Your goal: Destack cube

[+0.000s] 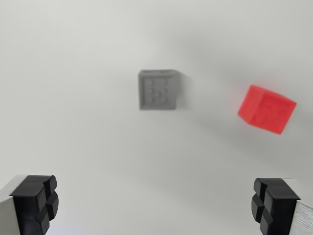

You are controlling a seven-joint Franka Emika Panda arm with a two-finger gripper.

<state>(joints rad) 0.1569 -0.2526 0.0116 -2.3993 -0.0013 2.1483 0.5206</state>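
Observation:
A grey cube (157, 90) with a studded top lies on the white surface near the middle of the wrist view, a little above centre. A red cube (267, 108) rests apart from it toward the wrist view's right, turned at an angle. The two cubes do not touch. My gripper (155, 205) hangs high above the surface, open wide, with nothing between its fingers. One black fingertip (36, 203) shows at the bottom left corner and the other at the bottom right. Both cubes lie beyond the fingertips, and the picture is slightly blurred.
A plain white table surface (78, 122) fills the view, with soft shadows beside each cube.

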